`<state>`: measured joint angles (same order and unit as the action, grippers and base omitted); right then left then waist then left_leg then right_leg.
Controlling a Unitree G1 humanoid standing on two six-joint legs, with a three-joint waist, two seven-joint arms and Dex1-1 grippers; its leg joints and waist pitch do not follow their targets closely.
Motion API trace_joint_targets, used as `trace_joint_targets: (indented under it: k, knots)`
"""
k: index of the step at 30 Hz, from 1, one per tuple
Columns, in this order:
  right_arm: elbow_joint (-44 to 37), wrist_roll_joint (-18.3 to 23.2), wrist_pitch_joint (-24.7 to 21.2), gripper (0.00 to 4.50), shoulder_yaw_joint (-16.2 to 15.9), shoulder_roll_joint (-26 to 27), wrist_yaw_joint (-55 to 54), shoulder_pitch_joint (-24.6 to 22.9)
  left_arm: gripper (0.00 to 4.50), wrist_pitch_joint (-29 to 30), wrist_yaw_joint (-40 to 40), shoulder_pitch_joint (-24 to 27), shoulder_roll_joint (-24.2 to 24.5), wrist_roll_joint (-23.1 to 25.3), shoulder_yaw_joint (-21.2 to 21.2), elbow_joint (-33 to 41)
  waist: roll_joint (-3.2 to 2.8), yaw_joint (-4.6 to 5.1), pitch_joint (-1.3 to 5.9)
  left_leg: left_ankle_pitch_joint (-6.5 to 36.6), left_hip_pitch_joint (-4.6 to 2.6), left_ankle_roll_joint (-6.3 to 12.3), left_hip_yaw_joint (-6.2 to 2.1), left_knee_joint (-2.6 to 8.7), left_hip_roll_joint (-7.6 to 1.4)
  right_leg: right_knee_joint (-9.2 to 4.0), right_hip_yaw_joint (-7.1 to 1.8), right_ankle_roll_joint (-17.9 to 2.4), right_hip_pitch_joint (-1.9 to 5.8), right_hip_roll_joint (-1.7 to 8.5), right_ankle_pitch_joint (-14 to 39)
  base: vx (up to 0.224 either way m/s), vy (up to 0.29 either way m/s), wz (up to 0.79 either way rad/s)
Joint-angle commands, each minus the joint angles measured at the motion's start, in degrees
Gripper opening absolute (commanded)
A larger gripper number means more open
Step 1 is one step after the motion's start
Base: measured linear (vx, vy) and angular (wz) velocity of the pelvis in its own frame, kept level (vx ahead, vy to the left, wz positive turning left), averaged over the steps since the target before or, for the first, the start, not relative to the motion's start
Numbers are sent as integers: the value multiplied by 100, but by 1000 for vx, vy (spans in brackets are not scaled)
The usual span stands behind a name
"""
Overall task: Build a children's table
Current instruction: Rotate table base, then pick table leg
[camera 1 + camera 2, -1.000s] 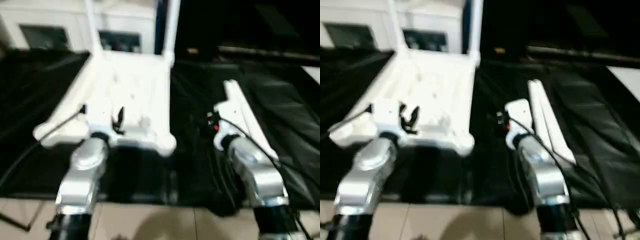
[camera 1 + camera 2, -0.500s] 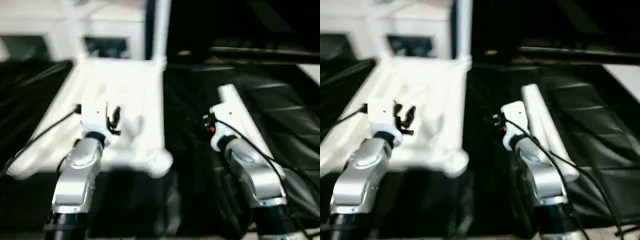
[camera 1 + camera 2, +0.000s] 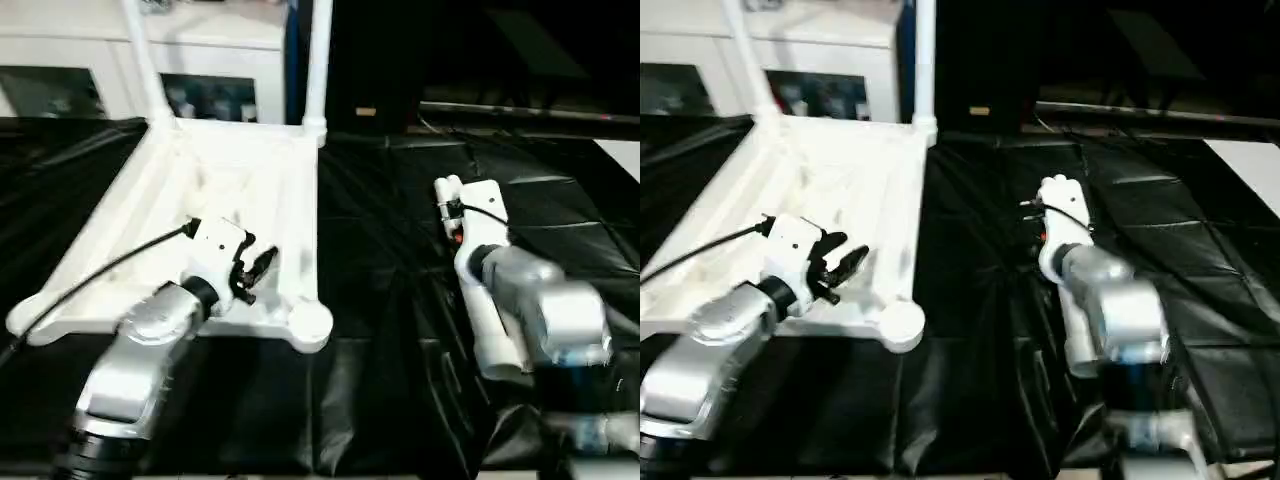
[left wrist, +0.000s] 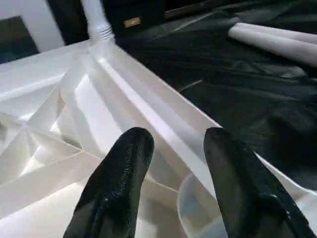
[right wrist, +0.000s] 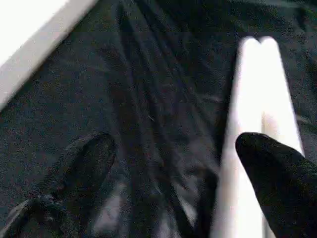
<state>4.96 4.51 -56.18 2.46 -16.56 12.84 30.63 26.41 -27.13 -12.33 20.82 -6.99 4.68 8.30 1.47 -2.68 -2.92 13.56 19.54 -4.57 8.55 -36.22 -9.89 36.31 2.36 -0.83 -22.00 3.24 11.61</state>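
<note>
The tabletop (image 3: 230, 200) lies upside down on the black cloth (image 3: 380, 300), two legs standing in its far corners. The left gripper (image 4: 173, 163) hovers half open above the near right corner socket, holding nothing. The right gripper (image 5: 173, 163) is wide open over two loose legs (image 5: 260, 99).

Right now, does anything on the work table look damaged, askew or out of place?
Nothing stands out. The tabletop lies ribbed side up on the black cloth, two legs standing in its far corner sockets. Two loose legs lie side by side on the cloth by the right gripper, its jaws open.
</note>
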Motion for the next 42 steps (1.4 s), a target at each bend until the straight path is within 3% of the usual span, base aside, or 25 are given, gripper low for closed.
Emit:
trace_joint_targets:
  k: [1, 2, 6, 8, 15, 23, 24, 26, 28, 29, 35, 36, 39, 42]
  knots:
    - [80, -82, -319, 446, 127, -69, -88, 112, 221, 84, -222, -129, 50, -84, 97, 125, -49, 7, 248, 1220, -43, -276, -56, 555, -225, -496, -268, -892, 191, 407, 1846, 0, 0, 0]
    - [197, -97, -722, 446, 144, -134, -126, 279, 221, 164, -625, -161, 274, -211, 194, 265, -48, 4, 247, 1209, -41, -289, -59, 556, -230, -502, -270, -855, 182, 409, 1848, 0, 0, 0]
    - [273, -80, -1070, 446, 228, -173, -181, 382, 221, 326, -1140, -148, 570, -401, 332, 543, -47, -4, 265, 1006, -16, -308, -53, 551, -215, -473, -278, -860, 179, 415, 1647, 0, 0, 0]
    - [286, 60, -1496, 446, 388, -177, -140, 370, 221, 576, -1499, -133, 790, -613, 409, 844, -38, -11, 290, 751, 9, -288, -35, 541, -204, -435, -280, -912, 211, 401, 1364, 0, 0, 0]
    - [293, 294, -2273, 446, 601, -161, 52, 179, 221, 750, -1627, -222, 879, -748, 475, 975, -55, -65, 345, 139, 60, -205, -12, 525, -203, -363, -271, -1076, 255, 373, 415, 0, 0, 0]
    - [291, 410, -2543, 446, 728, -23, 48, 96, 221, 858, -1673, -270, 916, -770, 510, 1032, -59, -73, 316, 433, 42, -281, -3, 547, -211, -405, -279, -1063, 230, 379, 782, 0, 0, 0]
    - [341, 517, -2673, 446, 875, 85, 115, 99, 221, 873, -1672, -279, 921, -765, 525, 1056, -60, -71, 313, 456, 42, -287, -3, 548, -213, -410, -279, -1056, 225, 381, 819, 0, 0, 0]
    - [376, 567, -2718, 419, 993, 163, 128, 92, 221, 912, -1669, -286, 919, -773, 537, 1086, -27, -72, 308, 495, 52, -273, -5, 556, -214, -417, -280, -1016, 227, 383, 940, 0, 0, 0]
    - [435, 561, -2679, 397, 1019, 173, 108, 76, 221, 1051, -1743, -294, 911, -905, 523, 1127, -39, -78, 308, 494, 44, -288, -8, 558, -221, -422, -277, -997, 212, 392, 1013, 0, 0, 0]
    - [443, 561, -2674, 397, 1021, 173, 107, 74, 248, 1081, -1756, -296, 909, -933, 518, 1133, -44, -82, 308, 492, 38, -316, -2, 554, -216, -417, -278, -995, 205, 391, 1040, 0, 0, 0]
    - [573, 557, -2607, 352, 1054, 165, 72, 59, 290, 1324, -2136, -295, 1052, -1208, 632, 1325, -22, -89, 292, 562, 49, -329, -3, 567, -208, -448, -278, -886, 194, 390, 1306, 0, 0, 0]
    - [594, 558, -2598, 329, 1071, 172, 60, 64, 300, 1320, -2144, -308, 1065, -1170, 667, 1318, -30, -86, 293, 542, 54, -326, -5, 570, -209, -448, -279, -858, 195, 390, 1306, 0, 0, 0]
    - [663, 560, -2525, 314, 1170, 234, 4, 57, 328, 1315, -2187, -357, 1113, -1103, 756, 1298, -70, -83, 296, 568, 45, -362, -6, 570, -208, -449, -278, -842, 186, 385, 1295, 0, 0, 0]
    - [680, 571, -2497, 282, 1226, 280, -16, 38, 350, 1350, -2195, -371, 1135, -1122, 781, 1315, -71, -70, 292, 640, 47, -392, -8, 576, -205, -461, -274, -850, 187, 379, 1306, 0, 0, 0]
